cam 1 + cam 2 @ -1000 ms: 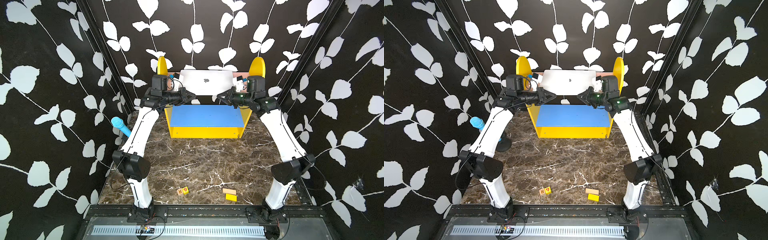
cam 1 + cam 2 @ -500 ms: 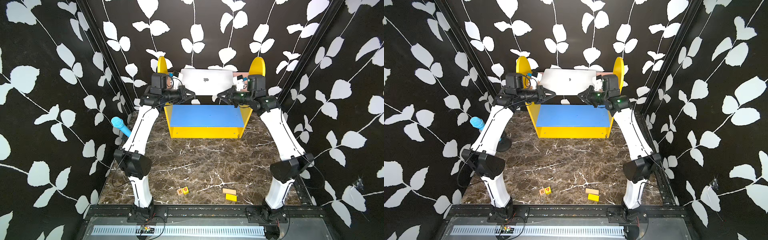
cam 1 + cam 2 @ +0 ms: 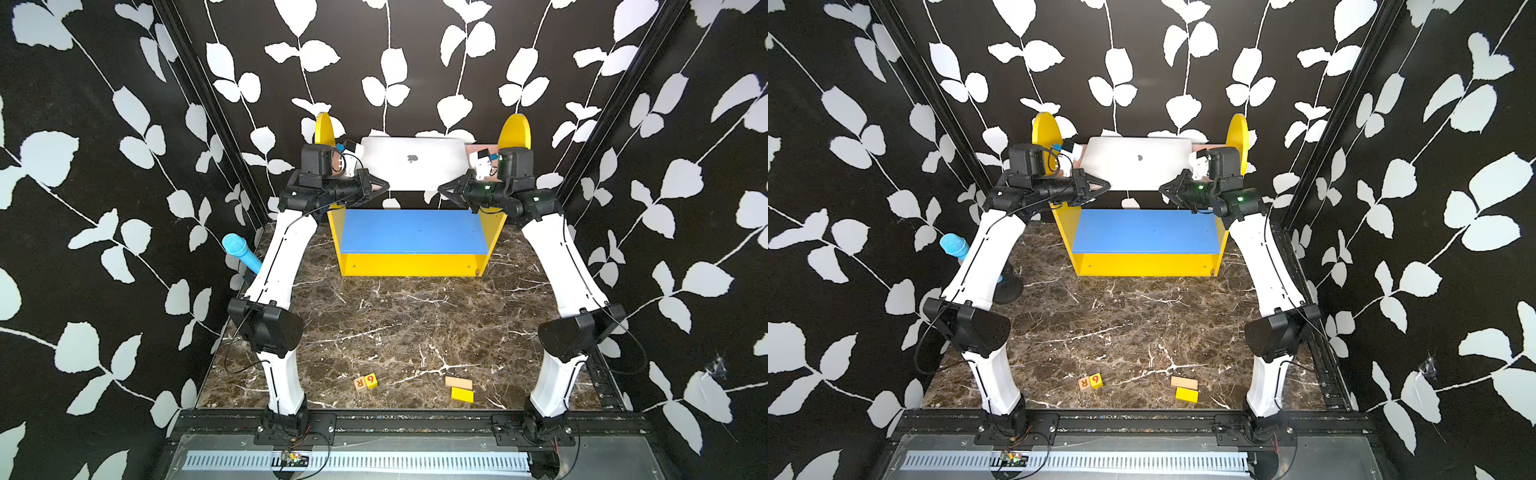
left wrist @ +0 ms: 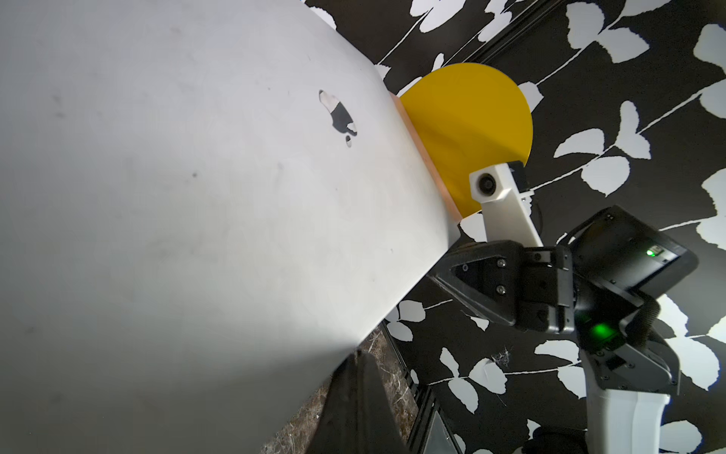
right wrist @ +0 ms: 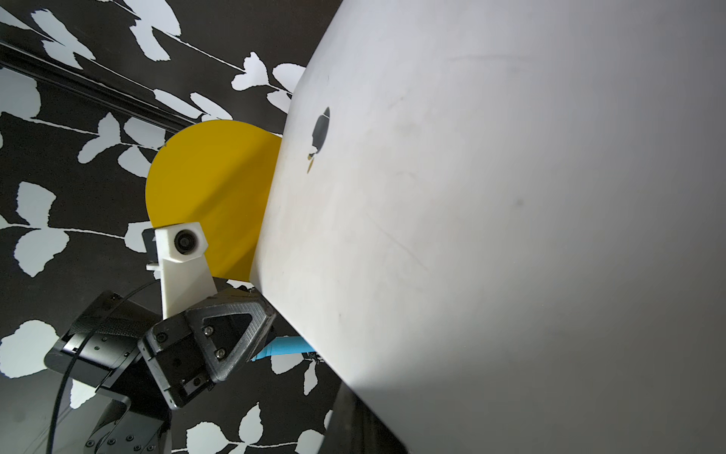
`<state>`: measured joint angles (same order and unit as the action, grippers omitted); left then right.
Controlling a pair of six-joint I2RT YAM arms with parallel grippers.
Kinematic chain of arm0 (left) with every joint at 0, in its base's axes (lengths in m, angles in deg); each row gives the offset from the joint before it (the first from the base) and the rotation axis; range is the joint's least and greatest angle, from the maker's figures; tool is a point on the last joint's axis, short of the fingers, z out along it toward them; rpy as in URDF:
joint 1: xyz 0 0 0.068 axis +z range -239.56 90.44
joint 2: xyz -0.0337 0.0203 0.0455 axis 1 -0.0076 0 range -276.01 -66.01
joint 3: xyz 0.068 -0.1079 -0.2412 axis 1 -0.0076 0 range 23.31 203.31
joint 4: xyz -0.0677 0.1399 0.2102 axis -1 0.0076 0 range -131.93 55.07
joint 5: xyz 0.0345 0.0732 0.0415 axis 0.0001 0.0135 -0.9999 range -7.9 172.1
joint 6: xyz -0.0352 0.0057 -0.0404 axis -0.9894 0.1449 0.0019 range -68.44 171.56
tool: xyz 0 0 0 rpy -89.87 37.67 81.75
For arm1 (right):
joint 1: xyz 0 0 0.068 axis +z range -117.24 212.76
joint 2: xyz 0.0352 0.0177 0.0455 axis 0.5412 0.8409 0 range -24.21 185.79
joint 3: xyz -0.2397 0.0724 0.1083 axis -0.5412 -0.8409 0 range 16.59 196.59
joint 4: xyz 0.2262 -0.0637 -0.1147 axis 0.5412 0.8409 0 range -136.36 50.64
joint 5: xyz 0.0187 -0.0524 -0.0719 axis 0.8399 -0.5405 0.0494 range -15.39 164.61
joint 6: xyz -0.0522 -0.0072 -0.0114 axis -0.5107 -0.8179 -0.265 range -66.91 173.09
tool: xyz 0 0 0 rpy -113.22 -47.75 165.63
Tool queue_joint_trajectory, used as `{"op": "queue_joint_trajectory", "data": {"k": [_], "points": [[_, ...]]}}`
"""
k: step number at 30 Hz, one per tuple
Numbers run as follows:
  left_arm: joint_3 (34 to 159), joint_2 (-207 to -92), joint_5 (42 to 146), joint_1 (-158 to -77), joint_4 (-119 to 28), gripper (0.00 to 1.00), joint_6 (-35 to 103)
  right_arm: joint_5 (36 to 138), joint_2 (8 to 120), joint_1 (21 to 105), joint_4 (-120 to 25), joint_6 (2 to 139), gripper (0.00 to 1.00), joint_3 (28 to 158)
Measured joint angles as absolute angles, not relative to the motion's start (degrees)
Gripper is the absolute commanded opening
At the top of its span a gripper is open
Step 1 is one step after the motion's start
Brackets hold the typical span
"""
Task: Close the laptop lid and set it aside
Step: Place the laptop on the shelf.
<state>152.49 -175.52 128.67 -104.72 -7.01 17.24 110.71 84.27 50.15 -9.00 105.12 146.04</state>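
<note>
1. Left pincer: pressed together, empty, against the laptop at its near-left corner.
2. Laptop: lid shut (logo side faces you), tilted, raised above the blue shelf. Its long axis runs straight from one pincer to the other.
3. Right pincer: shut empty against the near-right corner.

Your note: neither arm is nearer, so move both together.
</note>
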Motion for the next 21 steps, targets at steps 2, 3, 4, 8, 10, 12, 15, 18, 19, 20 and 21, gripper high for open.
{"op": "queue_joint_trajectory", "data": {"k": [2, 3, 4, 8, 10, 12, 15, 18, 19, 20, 21], "points": [[153.37, -175.92, 128.80, -104.72, -6.93, 0.01, 17.19, 110.71, 84.34, 50.11, -8.78, 105.12, 0.06, 146.28], [153.67, -176.07, 128.84, -104.72, -6.90, 0.01, 17.15, 110.73, 84.38, 50.08, -8.65, 105.12, 0.06, 146.43], [153.76, -176.16, 128.87, -104.72, -6.90, 0.01, 17.11, 110.75, 84.49, 50.04, -8.43, 105.12, 0.06, 146.65], [153.78, -176.27, 129.17, -104.57, -6.90, 0.02, 17.06, 111.06, 84.82, 49.87, -7.78, 105.12, 0.06, 147.41], [153.82, -176.31, 129.28, -104.50, -6.90, 0.02, 17.04, 111.15, 84.93, 49.87, -7.62, 105.12, 0.07, 147.63], [153.93, -176.37, 129.41, -104.50, -6.88, 0.02, 16.87, 111.19, 84.93, 49.84, -7.54, 105.12, 0.08, 147.70], [154.17, -176.42, 129.61, -104.50, -6.95, 0.03, 16.54, 111.36, 84.93, 49.76, -7.54, 105.12, 0.09, 147.76], [154.33, -176.42, 129.72, -104.46, -7.17, 0.04, 16.19, 111.65, 84.93, 49.67, -7.56, 105.14, 0.10, 147.76], [154.33, -176.42, 129.72, -104.42, -7.21, 0.05, 16.08, 111.74, 84.93, 49.62, -7.56, 105.14, 0.11, 147.76], [154.33, -176.40, 129.72, -104.39, -7.23, 0.06, 15.99, 111.82, 84.91, 49.60, -7.56, 105.12, 0.12, 147.76], [154.33, -176.37, 129.72, -104.35, -7.30, 0.06, 15.93, 111.91, 84.89, 49.58, -7.58, 105.12, 0.13, 147.76]]}}
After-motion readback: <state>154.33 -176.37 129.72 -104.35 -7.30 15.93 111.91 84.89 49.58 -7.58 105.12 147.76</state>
